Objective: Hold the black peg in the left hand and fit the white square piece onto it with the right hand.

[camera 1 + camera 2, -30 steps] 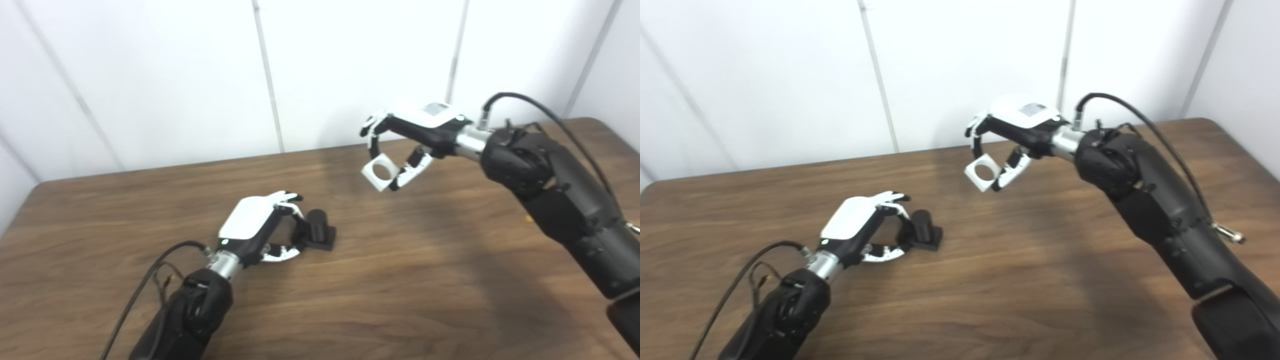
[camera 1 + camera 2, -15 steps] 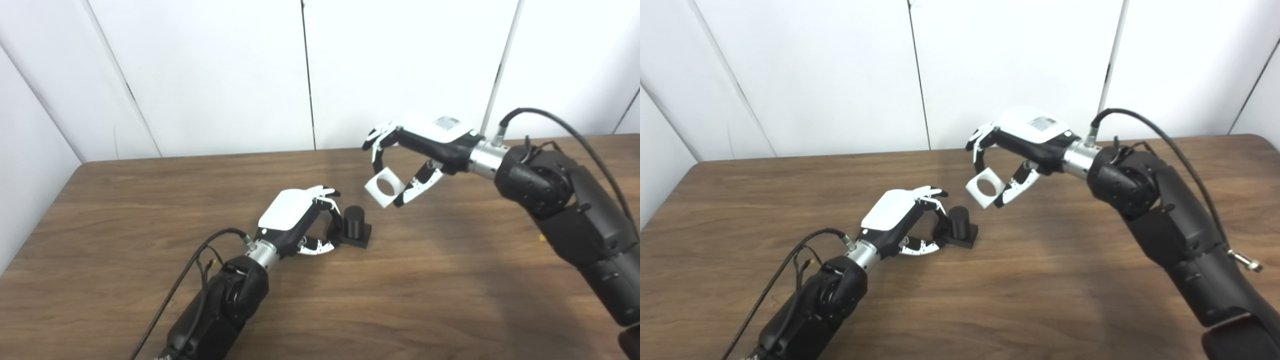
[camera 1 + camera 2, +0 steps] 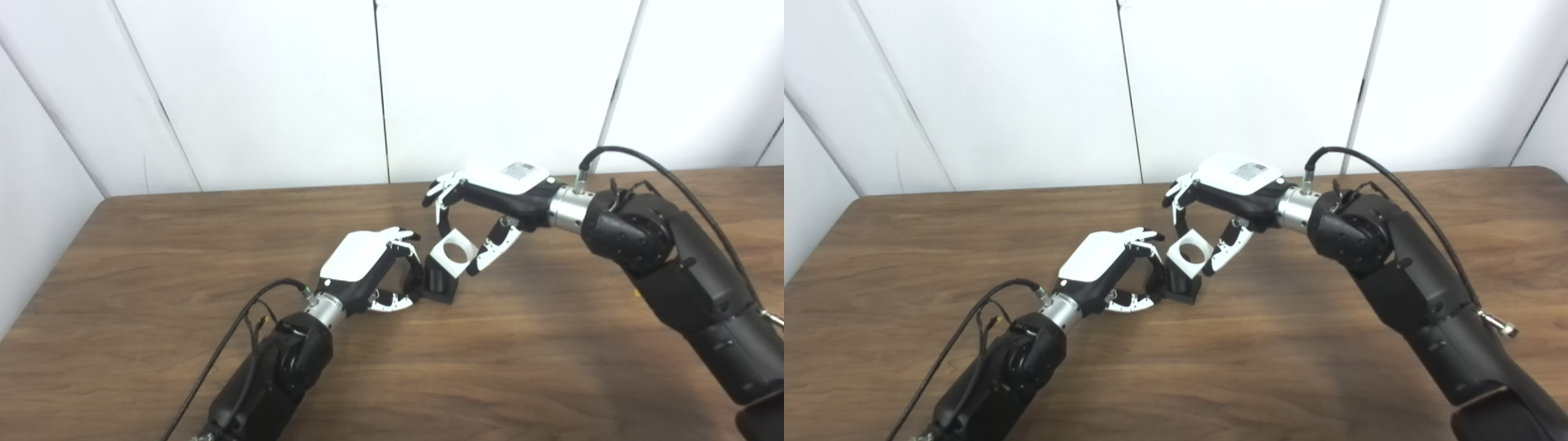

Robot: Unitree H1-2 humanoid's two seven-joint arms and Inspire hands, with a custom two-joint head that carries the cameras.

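The black peg (image 3: 436, 283), a short cylinder on a square base, stands on the wooden table (image 3: 153, 245) near the middle. My left hand (image 3: 367, 269) is closed around its left side, fingers curled on the base and cylinder. My right hand (image 3: 490, 196) holds the white square piece (image 3: 453, 252), with a round hole, between fingertips and thumb. The piece hangs tilted right over the peg's top and hides the peg's upper end; whether they touch I cannot tell. In the right eye view the piece (image 3: 1189, 252) sits above the peg (image 3: 1181, 286).
White wall panels (image 3: 490, 79) rise behind the table's far edge. Black cables run along both forearms. Bare wood lies left, front and right of the hands.
The right hand has carried the white piece down and left, from beside the peg to right over it. The left hand stays on the peg. The camera shifted earlier.
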